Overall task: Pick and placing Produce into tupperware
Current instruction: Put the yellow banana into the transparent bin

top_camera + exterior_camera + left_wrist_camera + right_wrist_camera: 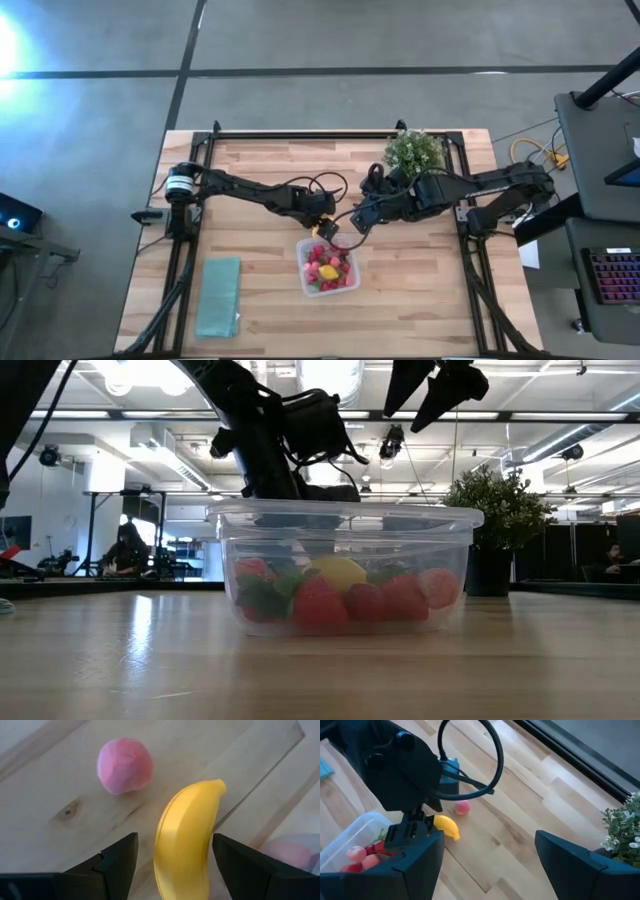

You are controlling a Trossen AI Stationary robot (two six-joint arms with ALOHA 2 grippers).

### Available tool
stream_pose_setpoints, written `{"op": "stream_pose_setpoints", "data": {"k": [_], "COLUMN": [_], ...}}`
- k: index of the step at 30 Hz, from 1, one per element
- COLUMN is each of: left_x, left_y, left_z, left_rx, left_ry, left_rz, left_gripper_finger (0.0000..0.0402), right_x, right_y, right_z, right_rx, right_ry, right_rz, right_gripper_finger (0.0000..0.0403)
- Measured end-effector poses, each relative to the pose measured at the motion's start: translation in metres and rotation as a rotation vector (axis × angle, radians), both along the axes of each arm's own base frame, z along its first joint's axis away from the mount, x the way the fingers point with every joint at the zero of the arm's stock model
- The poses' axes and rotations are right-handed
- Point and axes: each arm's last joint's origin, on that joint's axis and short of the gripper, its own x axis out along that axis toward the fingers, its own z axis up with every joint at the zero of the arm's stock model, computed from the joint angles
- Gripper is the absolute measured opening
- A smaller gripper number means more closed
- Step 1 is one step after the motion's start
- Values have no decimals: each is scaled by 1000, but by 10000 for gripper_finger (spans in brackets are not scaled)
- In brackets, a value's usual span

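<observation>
Straddling a yellow toy banana [182, 837] on the worktop [420, 290], left claw [172, 865] spread wide, one finger to each side, nothing gripped yet. Banana's long axis running straight ahead between the fingers, so closing across its narrow width looks like the coming move. Lying just beyond, near the banana's tip but apart from it: a pink round fruit [125, 766]. Sitting right beside the left claw, on the side toward the front edge: the clear tupperware [302, 268], already holding red strawberries [318, 603], a yellow lemon [340, 571] and a pink piece. Hovering higher and just to the right of the left claw: right claw [487, 865], also spread wide and empty, farther from the banana. Standing well behind, near the back edge: a potted plant [413, 151].
</observation>
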Motion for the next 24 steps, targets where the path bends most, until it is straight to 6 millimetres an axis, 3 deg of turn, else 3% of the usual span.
{"op": "stream_pose_setpoints", "data": {"k": [17, 24], "left_x": [-6, -6], "left_y": [2, 2], "left_z": [-4, -4], "left_rx": [91, 98], "left_ry": [67, 70], "left_rz": [-43, -59], "left_gripper_finger": [240, 182], "right_x": [0, 1], "right_y": [-1, -4], "right_z": [-1, -1], "right_rx": [-22, -22], "right_ry": [-3, -4], "right_rz": [-14, -24], "right_gripper_finger": [293, 294]}}
